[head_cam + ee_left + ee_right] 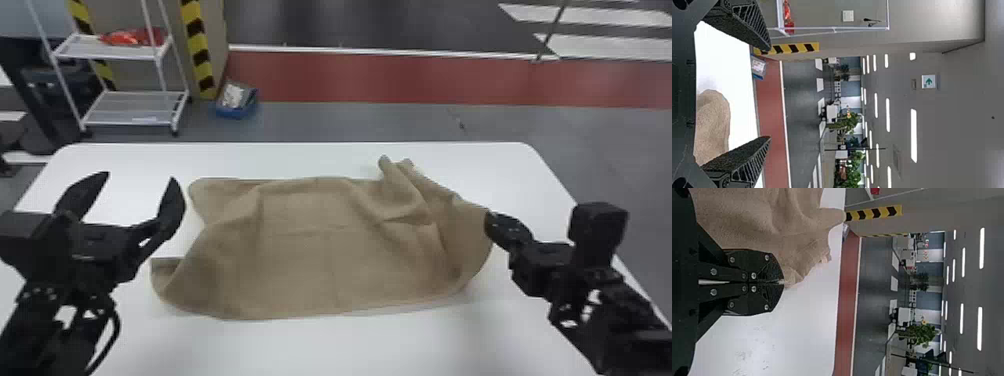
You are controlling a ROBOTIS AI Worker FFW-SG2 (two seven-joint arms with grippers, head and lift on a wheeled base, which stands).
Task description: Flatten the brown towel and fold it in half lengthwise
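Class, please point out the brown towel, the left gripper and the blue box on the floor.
Brown towel [310,260]: head view, its broad middle.
Left gripper [140,177]: head view, midway between the tips of its parted fingers.
Blue box [233,114]: head view, its front wall.

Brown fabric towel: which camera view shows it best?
Head view: the brown fabric towel appears nearly whole. The left wrist view catches one rounded edge; the right wrist view, folds reaching the black right claw.

One towel [310,255], two hands [140,176], one table [300,345]
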